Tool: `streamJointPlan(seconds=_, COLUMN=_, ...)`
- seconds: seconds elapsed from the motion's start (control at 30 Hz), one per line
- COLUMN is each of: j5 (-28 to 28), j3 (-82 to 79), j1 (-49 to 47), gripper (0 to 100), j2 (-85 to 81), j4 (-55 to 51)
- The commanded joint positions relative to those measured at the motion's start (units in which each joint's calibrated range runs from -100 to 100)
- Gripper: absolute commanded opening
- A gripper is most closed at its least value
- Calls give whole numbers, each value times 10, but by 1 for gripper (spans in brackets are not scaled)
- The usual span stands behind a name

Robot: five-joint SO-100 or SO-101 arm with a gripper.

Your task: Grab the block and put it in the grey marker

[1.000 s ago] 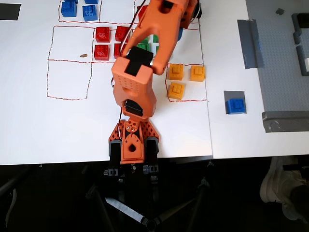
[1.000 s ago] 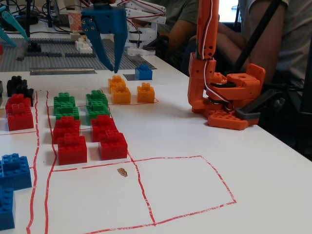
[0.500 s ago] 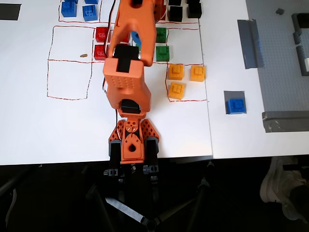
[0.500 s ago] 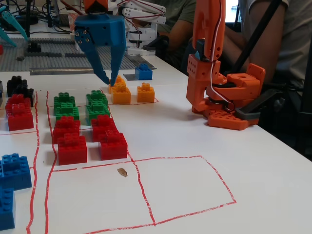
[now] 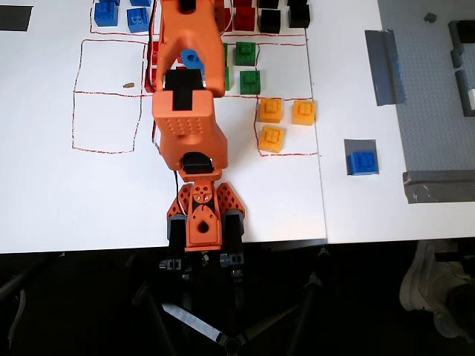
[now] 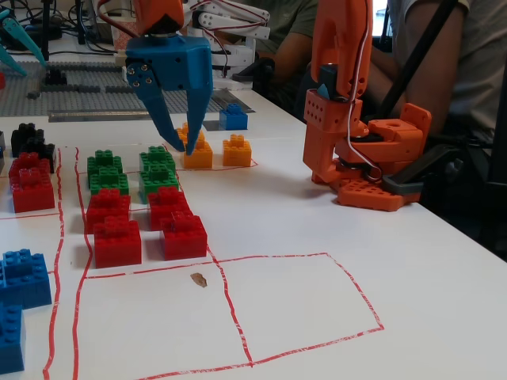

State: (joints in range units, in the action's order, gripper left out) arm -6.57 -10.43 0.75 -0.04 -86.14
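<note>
From my seat the job looks essentially finished: in the overhead view the small blue plastic cube with a raised square stud on top point(image 5: 363, 162) sits squarely on the small flat dark-grey tape patch point(image 5: 350, 146), off to the right of the sheet and well apart from the arm. In the fixed view I see the same blue block point(image 6: 233, 116) far back behind the yellow plastic blocks point(image 6: 198, 153). The blue two-finger gripper point(image 6: 182, 145) carries nothing; its jaws are shut, tips pointing down, hanging above the green plastic blocks point(image 6: 157, 169) and red plastic blocks point(image 6: 182, 232). I judge that nothing is left but parking the orange arm point(image 5: 187, 111), unless the patch fit needs checking; the block seems to lie within the tape's edges with grey showing above and to its left. The cube is upright, stud facing up, its sides roughly parallel to the patch and table edge; being square, it has no real long axis.
</note>
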Motion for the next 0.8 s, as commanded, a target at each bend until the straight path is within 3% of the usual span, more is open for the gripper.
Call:
streamJointPlan(seconds=0.0, j5=-6, j3=35, j1=-17, gripper=0, j2=-80, j4=10)
streamJointPlan(seconds=0.77, j5=-3, j3=68, j1=-27, gripper=0, j2=-63, j4=-4)
